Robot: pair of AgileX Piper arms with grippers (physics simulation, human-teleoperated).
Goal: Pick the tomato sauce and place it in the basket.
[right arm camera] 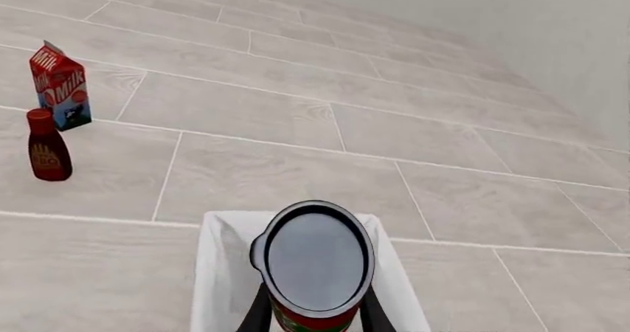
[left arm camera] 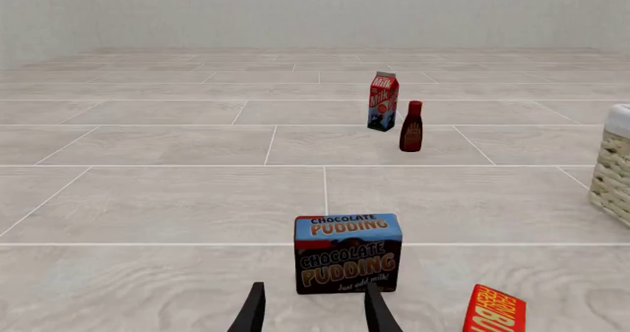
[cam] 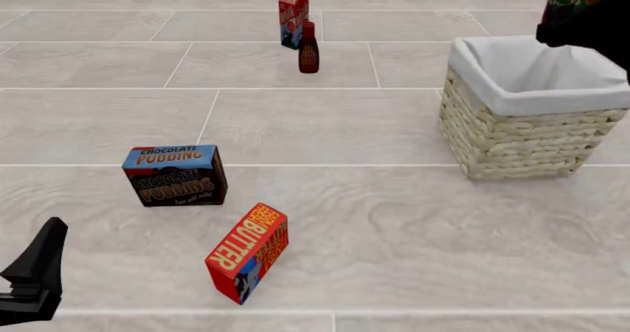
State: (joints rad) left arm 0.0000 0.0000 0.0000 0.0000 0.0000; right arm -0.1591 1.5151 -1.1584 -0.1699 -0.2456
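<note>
Right gripper (right arm camera: 315,313) clamps tomato sauce can (right arm camera: 317,262) above the white-lined wicker basket (cam: 532,125). Left gripper (left arm camera: 315,310) fingers spread apart, holding nothing, near chocolate pudding box (left arm camera: 347,252).

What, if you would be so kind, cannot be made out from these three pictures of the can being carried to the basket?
- Tomato sauce: its label is mostly hidden; in the right wrist view mainly its top shows, and the front view's top edge crops it.
- Right gripper: fingertips hidden behind the can.
- Basket: its floor is not visible in the front view; in the left wrist view the frame edge cuts it.
- Left gripper: cropped by the frame's lower edge.
</note>
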